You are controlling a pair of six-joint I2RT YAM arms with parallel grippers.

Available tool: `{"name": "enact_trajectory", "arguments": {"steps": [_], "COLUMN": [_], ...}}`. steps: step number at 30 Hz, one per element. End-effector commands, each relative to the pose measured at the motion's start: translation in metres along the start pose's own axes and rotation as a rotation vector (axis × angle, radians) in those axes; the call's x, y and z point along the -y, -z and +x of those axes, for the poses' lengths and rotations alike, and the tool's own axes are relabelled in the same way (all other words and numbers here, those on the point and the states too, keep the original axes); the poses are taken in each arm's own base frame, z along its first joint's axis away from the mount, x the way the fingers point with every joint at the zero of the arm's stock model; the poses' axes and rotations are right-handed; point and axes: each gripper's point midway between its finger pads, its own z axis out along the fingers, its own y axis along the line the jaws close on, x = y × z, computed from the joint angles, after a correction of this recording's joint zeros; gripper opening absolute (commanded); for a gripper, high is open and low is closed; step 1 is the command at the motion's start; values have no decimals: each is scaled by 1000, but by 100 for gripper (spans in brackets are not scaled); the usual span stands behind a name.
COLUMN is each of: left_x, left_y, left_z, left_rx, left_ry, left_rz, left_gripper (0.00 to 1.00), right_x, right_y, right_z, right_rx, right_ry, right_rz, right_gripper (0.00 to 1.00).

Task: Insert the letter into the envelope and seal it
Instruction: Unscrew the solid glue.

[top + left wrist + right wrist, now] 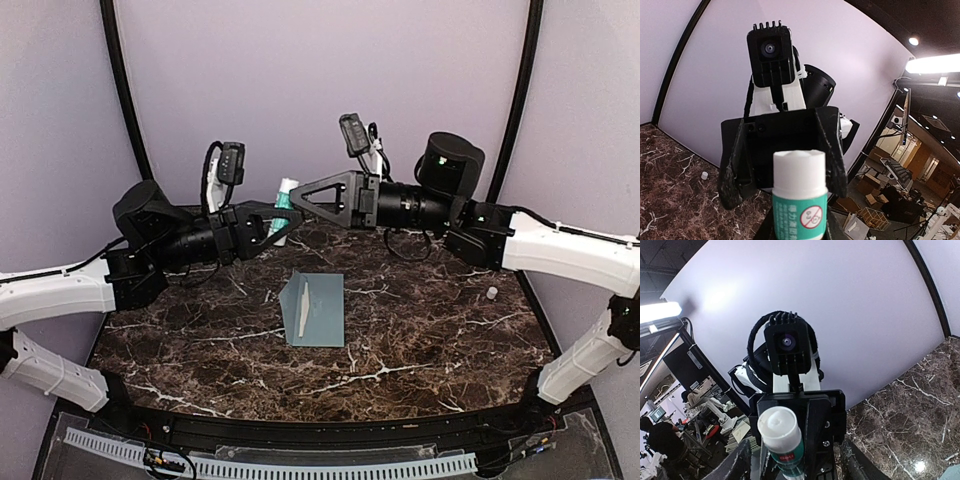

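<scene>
Envelope [322, 312], pale teal-green, lies flat on the dark marble table [430, 340] near its middle, just left of centre and well apart from both pincers. A narrow pale pointed strip rests along its left part; whether this is the flap or the letter cannot be told.

Both arms are raised over the far half of the table and point at each other. The left arm [60, 290] reaches in from the left edge, and the right arm [570, 250] comes in from the right.

The left gripper [278, 222] is clenched on the lower part of a glue stick [286, 192], holding it upright above the table, far of the envelope. The right gripper [297, 197] is released. In the left wrist view its black fingers [734, 170] stand wide apart on either side of the stick's top. In the right wrist view the same spread shows at the lower edge. From above, its tip sits right at the upper end of the stick; whether it touches cannot be told.

The glue stick is white with a green label, and its top is bare white.

A small white cap [491, 293] stands on the table far to the right, near the right arm and well apart from the envelope.
</scene>
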Motion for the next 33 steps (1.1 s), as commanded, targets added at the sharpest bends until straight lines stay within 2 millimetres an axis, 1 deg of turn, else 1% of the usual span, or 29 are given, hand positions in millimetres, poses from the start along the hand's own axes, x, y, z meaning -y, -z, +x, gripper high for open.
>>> {"name": "enact_trajectory", "arguments": {"steps": [1, 4, 9, 13, 14, 17, 18, 19, 20, 21, 22, 23, 24, 25, 26, 27, 29, 32, 33], "left_x": [18, 21, 19, 17, 16, 14, 13, 12, 10, 10, 9, 6, 6, 5, 5, 2, 2, 9, 14], "left_y": [-7, -12, -15, -15, -15, -17, -17, -18, -18, -16, -15, -13, -11, -9, -7, -6, -5, -6, -6], "left_z": [-16, -13, -12, -13, -14, -13, -11, -11, -9, -8, -9, -7, -8, -5, -4, 1, 9, 21, 24], "left_rx": [48, 41, 50, 63, 66, 59, 49, 45, 36, 35, 38, 36, 40, 35, 31, 14, -22, -89, -109], "left_ry": [-24, -18, -12, -14, -14, -11, -5, -5, 0, 0, 7, 13, 16, 22, 29, 42, 64, 98, 104], "left_rz": [61, 74, 66, 54, 48, 42, 36, 34, 25, 18, 3, -9, -21, -28, -35, -44, -45, 2, 32], "left_gripper": [1, 1, 1, 1, 1, 1, 6, 15, 22, 37, 44, 59, 63, 69, 71, 73, 74, 73, 71], "right_x": [-29, -32, -32, -31, -31, -28, -28, -28, -29, -28, -27, -24, -21, -19, -17, -15, -12, -13, -15], "right_y": [-4, -4, -2, 0, 0, 2, 3, 4, 5, 6, 8, 11, 13, 15, 17, 19, 23, 27, 27], "right_z": [-19, -18, -16, -12, -12, -12, -13, -14, -15, -17, -19, -22, -24, -26, -28, -31, -34, -35, -35], "right_rx": [38, 35, 38, 37, 37, 43, 49, 52, 57, 62, 71, 80, 91, 93, 91, 91, 86, 72, 60], "right_ry": [51, 51, 39, 25, 23, 17, 17, 20, 25, 30, 37, 43, 51, 58, 59, 59, 56, 57, 58], "right_rz": [-82, -91, -86, -90, -87, -70, -65, -60, -53, -39, -19, 9, 39, 56, 71, 80, 92, 78, 68], "right_gripper": [54, 49, 32, 26, 24, 11, 8, 7, 7, 7, 7, 7, 7, 7, 7, 7, 7, 7, 7]}}
